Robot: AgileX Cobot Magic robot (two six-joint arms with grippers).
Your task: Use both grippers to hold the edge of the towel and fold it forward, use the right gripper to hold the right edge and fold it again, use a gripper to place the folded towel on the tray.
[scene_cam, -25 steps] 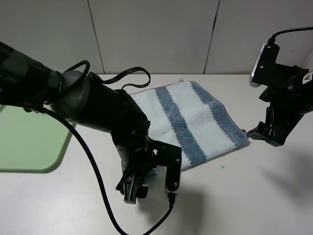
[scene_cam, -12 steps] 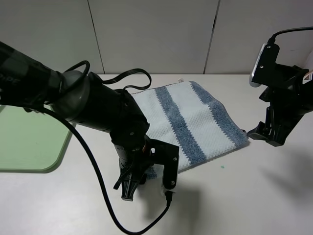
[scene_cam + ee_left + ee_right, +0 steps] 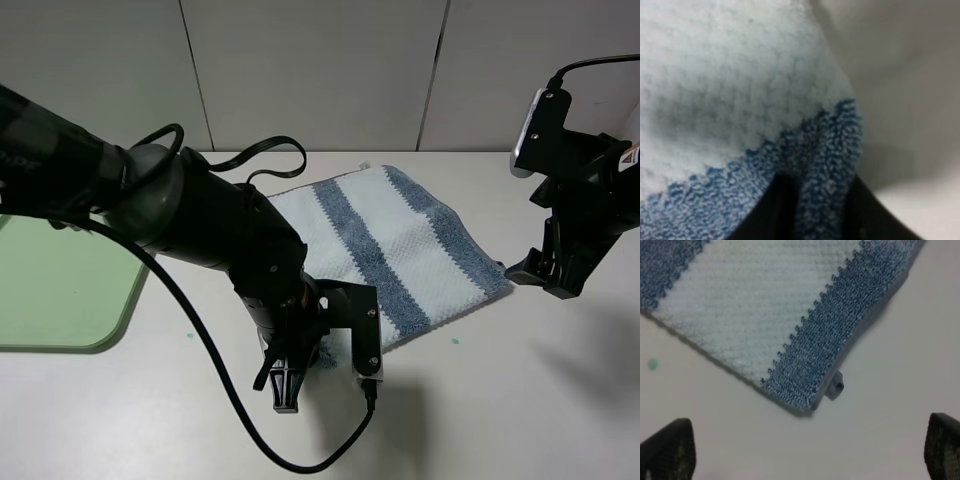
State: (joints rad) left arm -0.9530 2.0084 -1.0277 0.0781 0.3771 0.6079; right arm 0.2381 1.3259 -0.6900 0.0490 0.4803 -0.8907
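Terry towel (image 3: 400, 245) lies spread flat at the middle of the desk (image 3: 520, 410), with its corners toward 12, 4, 7 and 10 o'clock in the high view. It is soft, light and limp: waffle-woven pale bands alternate with fuzzy slate-blue stripes whose borders are saw-toothed. Expect it to sag and drape from wherever you hold it, so take it by the corners along the edge (image 3: 875, 305), where the grey stitched hem gives thicker, firmer cloth. The pile looks grippy rather than slippery.

Your left gripper (image 3: 285, 385) is down at the 7 o'clock corner, its fingers (image 3: 785, 205) drawn narrow with a bunch of blue pile pinched between them. Your right gripper (image 3: 545, 275) hangs just above the 4 o'clock corner with its fingers spread wide and holding nothing. The small grey loop (image 3: 835, 386) pokes out beside that corner, so aim for the hem rather than the loop.

Off at 9 o'clock, well apart, sits the light-green tray (image 3: 60, 290), a smooth plastic shape with rounded corners and a low rim.
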